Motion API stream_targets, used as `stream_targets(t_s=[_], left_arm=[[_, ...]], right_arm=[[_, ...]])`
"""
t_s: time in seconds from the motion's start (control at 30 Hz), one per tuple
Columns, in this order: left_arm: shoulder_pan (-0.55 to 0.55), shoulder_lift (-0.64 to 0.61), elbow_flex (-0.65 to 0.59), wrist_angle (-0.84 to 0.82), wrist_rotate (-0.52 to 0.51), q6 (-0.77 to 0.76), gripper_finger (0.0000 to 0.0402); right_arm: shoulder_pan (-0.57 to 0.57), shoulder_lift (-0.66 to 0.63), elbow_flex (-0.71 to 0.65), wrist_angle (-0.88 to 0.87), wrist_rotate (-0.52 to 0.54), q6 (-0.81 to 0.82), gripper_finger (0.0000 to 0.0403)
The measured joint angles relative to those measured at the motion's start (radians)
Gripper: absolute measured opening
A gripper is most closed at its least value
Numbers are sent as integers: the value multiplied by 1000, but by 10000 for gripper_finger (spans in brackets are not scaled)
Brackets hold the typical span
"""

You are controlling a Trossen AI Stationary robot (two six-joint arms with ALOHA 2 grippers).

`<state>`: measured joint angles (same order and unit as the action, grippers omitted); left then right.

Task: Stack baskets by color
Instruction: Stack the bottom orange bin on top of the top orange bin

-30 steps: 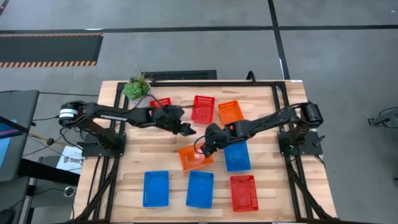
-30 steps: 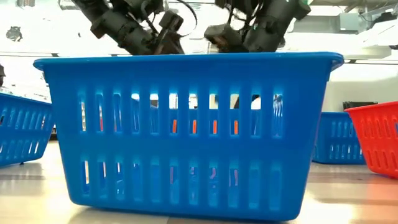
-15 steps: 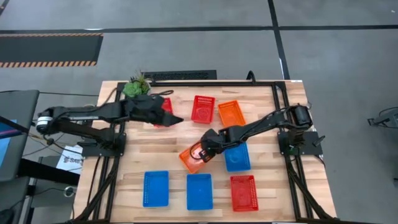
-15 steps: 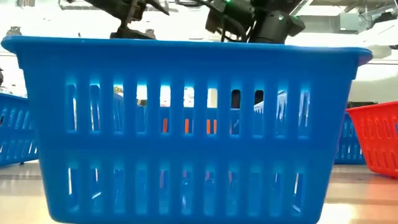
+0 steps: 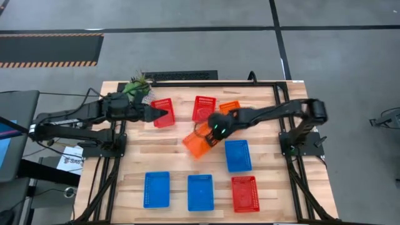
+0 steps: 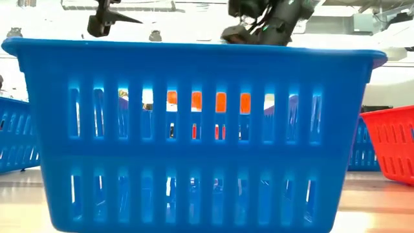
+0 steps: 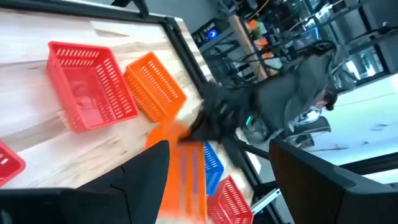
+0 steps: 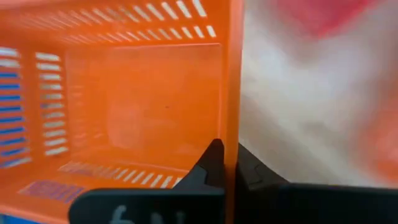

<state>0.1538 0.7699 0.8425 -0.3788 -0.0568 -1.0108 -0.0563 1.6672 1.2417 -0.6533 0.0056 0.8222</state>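
The right gripper is clamped on the thin rim of an orange basket, holding it tilted above mid-table, just beside a second orange basket at the back. It looks light and stiff, its smooth plastic perhaps slippery; the rim suits a pinch, though the load may swing. Walls are slotted mesh, the floor solid. The left gripper, fingers apart, hovers near a red basket.
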Motion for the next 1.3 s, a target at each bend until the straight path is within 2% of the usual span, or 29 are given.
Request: stream_targets(t_s=[0.17, 0.27, 0.37, 0.5, 0.73, 1.07, 1.3], left_arm=[[-2, -45, 1, -24, -8, -3, 263], [-2, -59, -1, -58, -21, -5, 263], [-2, -69, 0, -89, -23, -14, 263], [-2, -70, 0, -123, -23, -14, 263], [-2, -70, 0, -176, -36, -13, 263], [-1, -70, 0, -212, -64, -3, 263], [-1, -70, 0, -212, -64, -3, 263]], right_arm=[[-150, -164, 13, -129, 28, -184, 9], [-261, -206, 48, -261, 73, -347, 5], [-368, -224, 91, -366, 107, -578, 6], [-468, -221, 134, -413, 114, -956, 9], [-565, -218, 158, -414, 132, -1367, 11], [-551, -64, 158, -424, 76, -1505, 7], [-534, 11, 158, -420, 50, -1570, 26]])
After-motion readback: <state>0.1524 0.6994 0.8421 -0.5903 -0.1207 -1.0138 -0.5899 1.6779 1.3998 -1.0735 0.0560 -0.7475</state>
